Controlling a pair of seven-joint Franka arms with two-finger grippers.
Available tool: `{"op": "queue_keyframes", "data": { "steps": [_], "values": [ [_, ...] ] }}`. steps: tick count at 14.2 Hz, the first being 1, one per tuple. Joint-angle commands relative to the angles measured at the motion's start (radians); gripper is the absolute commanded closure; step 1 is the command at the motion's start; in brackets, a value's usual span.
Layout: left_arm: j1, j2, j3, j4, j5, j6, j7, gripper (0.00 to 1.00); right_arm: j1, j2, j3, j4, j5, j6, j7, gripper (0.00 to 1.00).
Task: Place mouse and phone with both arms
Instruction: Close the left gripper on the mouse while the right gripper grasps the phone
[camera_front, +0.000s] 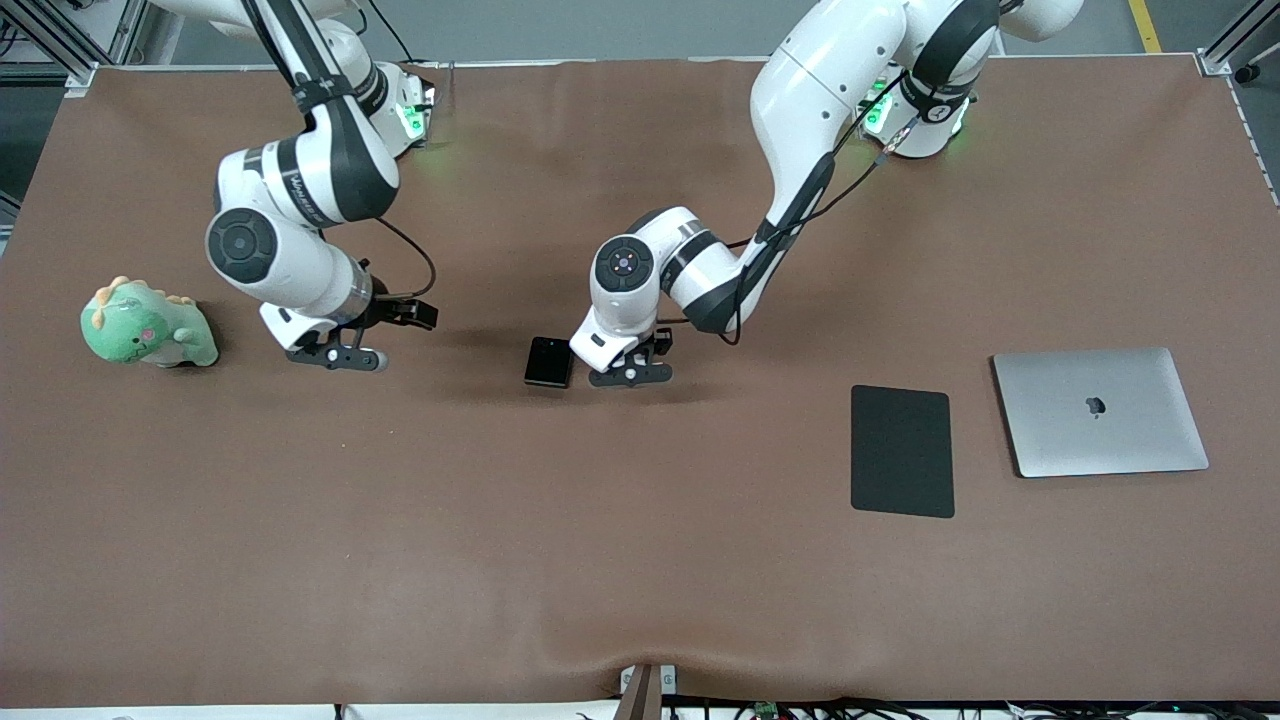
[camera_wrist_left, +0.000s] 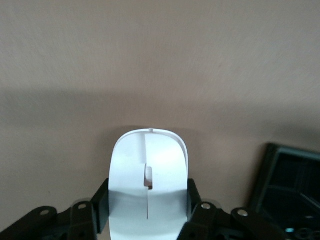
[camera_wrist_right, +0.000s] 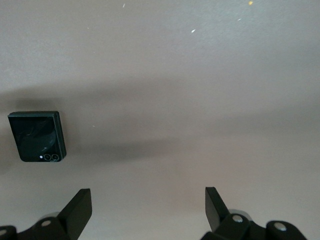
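mouse: we see the mouse (camera_wrist_left: 149, 180) only in the left wrist view, low at the frame's centre, its long axis running straight out from between the fingers; in the front view the arm hides it

left gripper: the left gripper (camera_front: 630, 368) sits low at the front view's centre, down at the table (camera_front: 640, 560); its fingers (camera_wrist_left: 102, 202) press on the mouse's two long sides, so we read it as clamped on the mouse

phone: the phone (camera_front: 549, 361) lies flat on the table just beside the left gripper, toward the right arm's end; its long axis runs roughly up and down the front view; nothing touches it

right gripper: the right gripper (camera_front: 345, 352) is at the front view's middle left, over bare table, with its fingers (camera_wrist_right: 80, 207) spread wide and nothing between them

key relation: in the front view the phone lies well to the right of the right gripper, with open table between; in the right wrist view it sits at the frame's left edge, well off the gap between the fingers; we judge that this arm has to travel sideways toward the phone before it can close on the long sides

risk: we judge the phone's closeness to the left gripper leaves little room for both arms there at once
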Motion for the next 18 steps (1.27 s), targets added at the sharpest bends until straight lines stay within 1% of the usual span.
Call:
{"op": "queue_keyframes", "data": {
  "steps": [1,3,5,7,11,13,18],
  "values": [
    [0.038,-0.075,0.003,-0.012,-0.008,-0.010,0.000,1.00,0.079,0.067,-0.007,-0.003,0.004,0.104,0.114,0.00],
    [0.064,-0.131,0.001,-0.014,-0.013,-0.020,0.001,1.00,0.114,0.130,-0.007,-0.002,0.005,0.193,0.142,0.00],
    [0.100,-0.185,-0.004,-0.014,-0.011,-0.083,0.004,1.00,0.138,0.189,-0.007,0.007,0.005,0.266,0.184,0.00],
    [0.127,-0.231,-0.005,-0.015,-0.016,-0.120,0.021,1.00,0.180,0.257,-0.007,0.055,0.005,0.320,0.271,0.00],
    [0.184,-0.276,-0.005,-0.015,-0.042,-0.132,0.052,1.00,0.234,0.358,-0.007,0.190,0.007,0.317,0.391,0.00],
    [0.230,-0.296,-0.005,-0.017,-0.054,-0.160,0.087,1.00,0.253,0.409,-0.007,0.239,0.007,0.317,0.405,0.00],
    [0.343,-0.351,-0.002,-0.018,-0.054,-0.332,0.295,1.00,0.276,0.446,-0.007,0.248,-0.009,0.320,0.362,0.00]
  ]
}}
